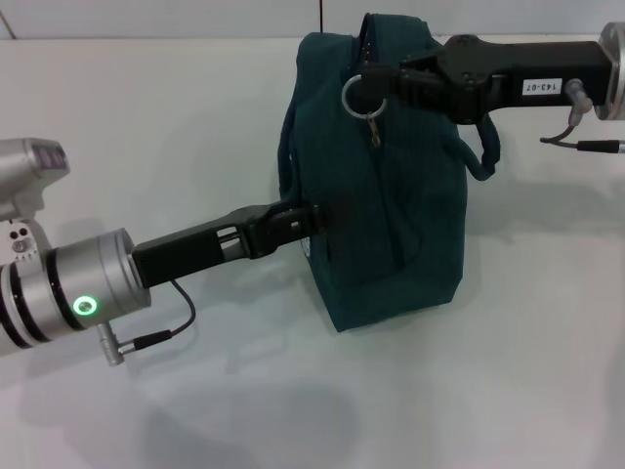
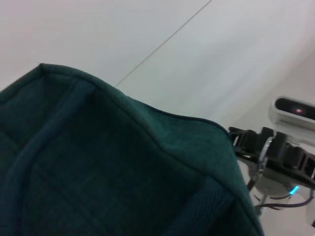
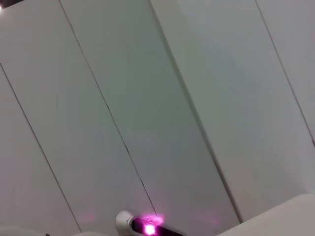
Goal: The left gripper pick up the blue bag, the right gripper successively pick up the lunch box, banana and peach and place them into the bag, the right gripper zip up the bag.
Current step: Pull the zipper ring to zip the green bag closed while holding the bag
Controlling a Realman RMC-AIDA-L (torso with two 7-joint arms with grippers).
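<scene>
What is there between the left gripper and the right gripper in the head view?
The blue bag stands between them: the left gripper meets its side, and the right gripper is at the silver ring pull on top.

The blue bag (image 1: pixel 376 186) stands upright on the table (image 1: pixel 195 117), away from its far edge. The left gripper (image 1: pixel 314 217) touches its left side; the right gripper (image 1: pixel 376 83) is at its top, by the ring pull (image 1: pixel 354 93).
</scene>
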